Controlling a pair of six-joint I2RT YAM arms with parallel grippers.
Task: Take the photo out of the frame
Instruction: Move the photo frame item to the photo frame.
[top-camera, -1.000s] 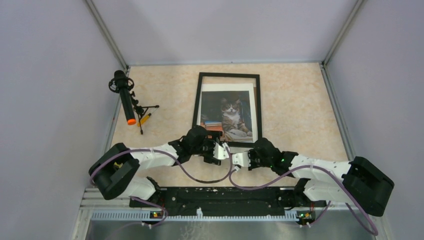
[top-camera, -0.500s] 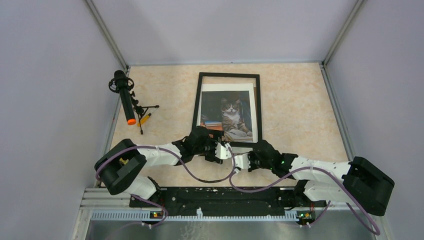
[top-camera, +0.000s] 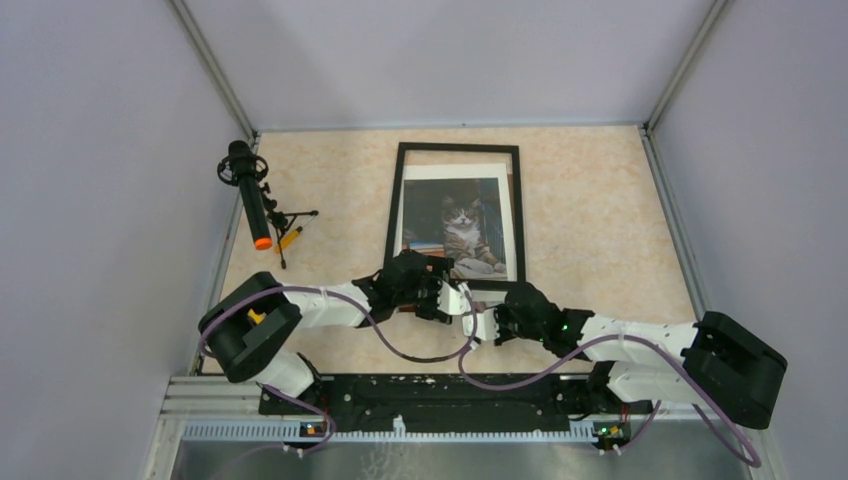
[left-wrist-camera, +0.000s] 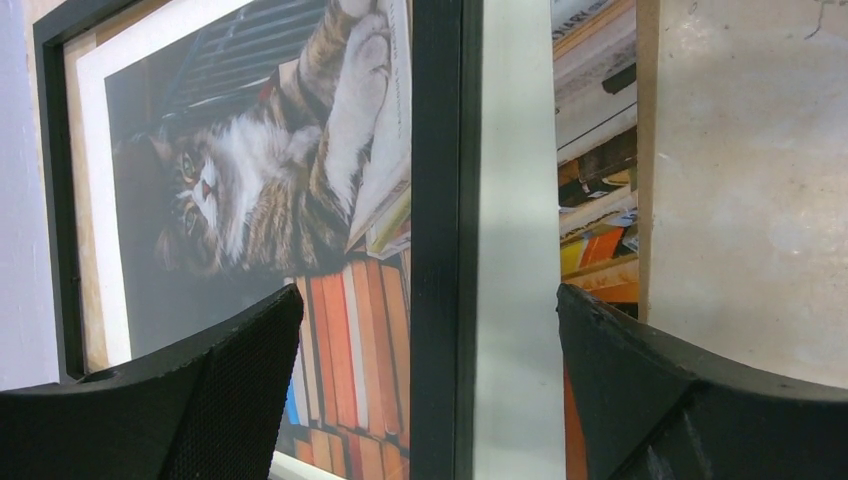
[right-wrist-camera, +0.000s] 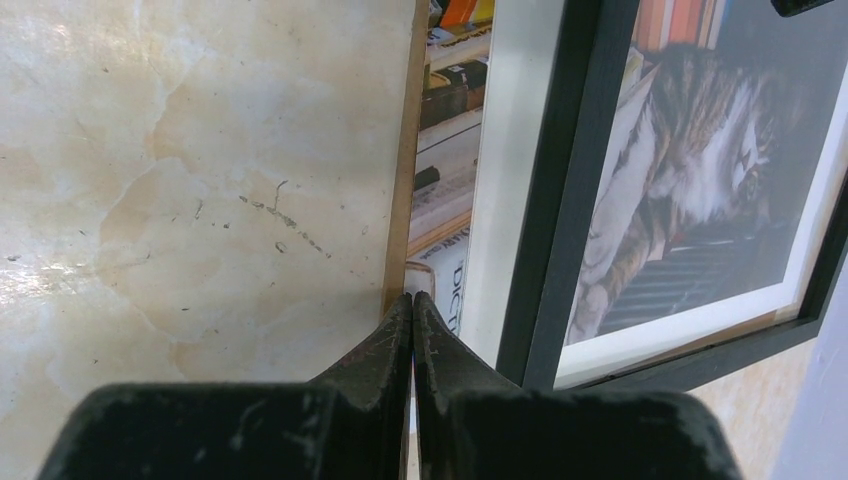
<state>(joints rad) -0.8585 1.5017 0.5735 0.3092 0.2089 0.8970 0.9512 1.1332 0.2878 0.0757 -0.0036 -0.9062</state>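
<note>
Though unclear from above, left pincer (left-wrist-camera: 428, 300) gapes over the frame (left-wrist-camera: 437, 150), right pincer (right-wrist-camera: 413, 300) shut by the photo (right-wrist-camera: 445, 190); both empty

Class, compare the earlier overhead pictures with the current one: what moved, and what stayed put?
The open left tool shifted slightly right along the near edge of the large black-bordered picture frame, which its fingers straddle. Nothing was gripped or released. The shut right tool, the colour cat photo and the black microphone on its stand stayed put.
</note>
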